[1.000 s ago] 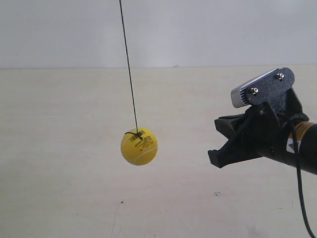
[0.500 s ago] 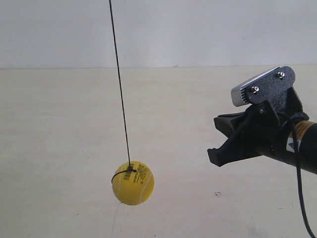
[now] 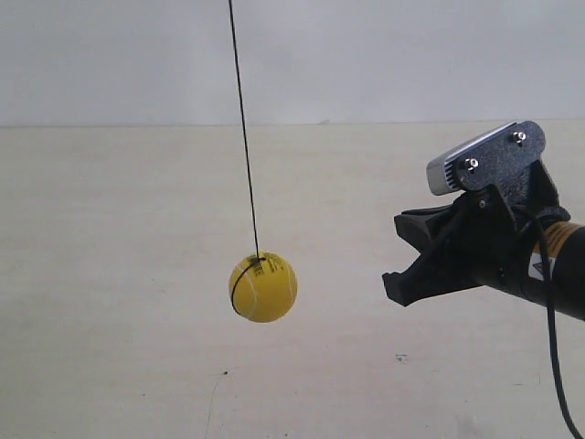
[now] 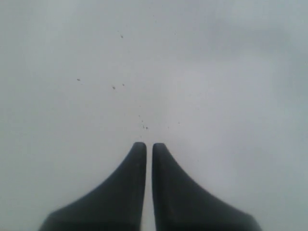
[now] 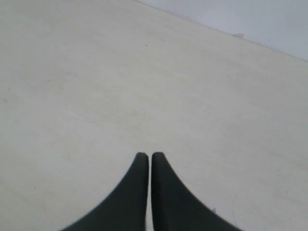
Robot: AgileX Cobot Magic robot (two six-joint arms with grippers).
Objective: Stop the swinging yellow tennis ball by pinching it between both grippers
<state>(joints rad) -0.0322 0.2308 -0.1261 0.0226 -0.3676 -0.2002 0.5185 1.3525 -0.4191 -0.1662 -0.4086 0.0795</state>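
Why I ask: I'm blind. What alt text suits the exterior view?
A yellow tennis ball hangs on a black cord above a pale table; a black pincer at the view's right points toward it, not touching.

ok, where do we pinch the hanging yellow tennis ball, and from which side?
At its widest middle band, from opposite horizontal sides. The thin black cord leaves the top of the yellow tennis ball, and off-centre contact on a round ball would likely squirt it out.
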